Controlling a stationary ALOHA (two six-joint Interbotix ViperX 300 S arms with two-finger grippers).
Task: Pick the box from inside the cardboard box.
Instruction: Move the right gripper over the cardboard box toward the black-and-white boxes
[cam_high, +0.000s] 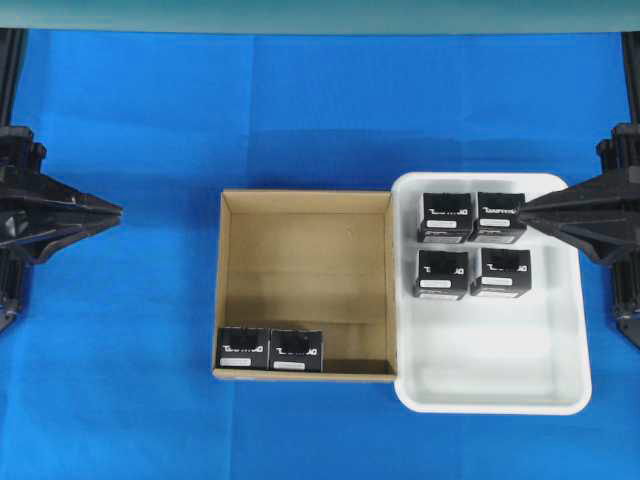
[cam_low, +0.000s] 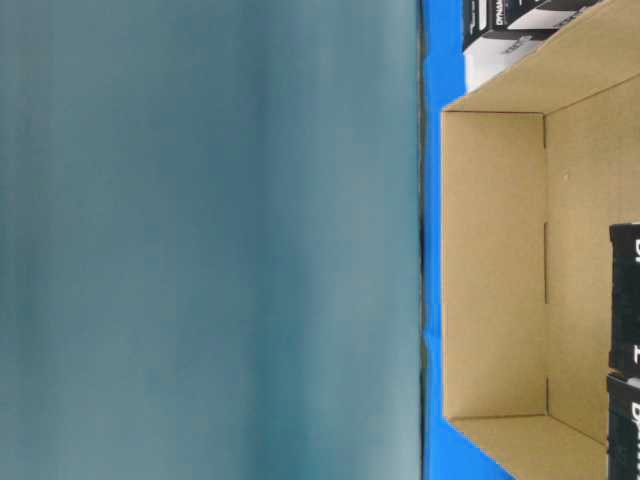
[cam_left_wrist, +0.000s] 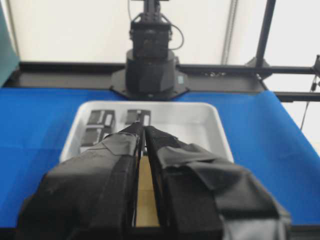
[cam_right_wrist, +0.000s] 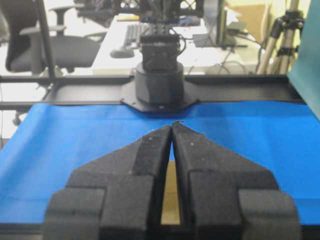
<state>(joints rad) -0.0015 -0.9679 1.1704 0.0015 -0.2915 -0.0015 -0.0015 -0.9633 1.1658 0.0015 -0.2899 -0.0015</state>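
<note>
1. I see the table (cam_high: 130, 400), covered with a blue cloth; it carries everything else.
2. The cardboard box (cam_high: 305, 375) is near the middle of the table. It is a shallow brown carton, open at the top, and most of its floor is bare.
3. A white plastic tray (cam_high: 490, 400) stands just beside the carton on its right side; the two walls seem to touch.
4. My left claw (cam_high: 118, 210) is at the left edge of the overhead view, well apart from the carton. In the left wrist view its taped fingers (cam_left_wrist: 125, 150) are almost together, with only a thin slit between them, and they hold nothing.
5. My right claw (cam_high: 524, 208) is at the right edge. In the overhead view its tip overlaps the rim of the tray near the upper right black box. In the right wrist view the jaws are narrow, nearly meeting at the tips, and nothing is between them.
6. The box (cam_high: 243, 349) that I must pick lies inside the carton in the near left corner, against the front wall. A second black box (cam_high: 296, 351) lies just beside it on the right.
7. Four more black boxes (cam_high: 470, 245) sit in the far part of the tray, in two rows of two.
</note>
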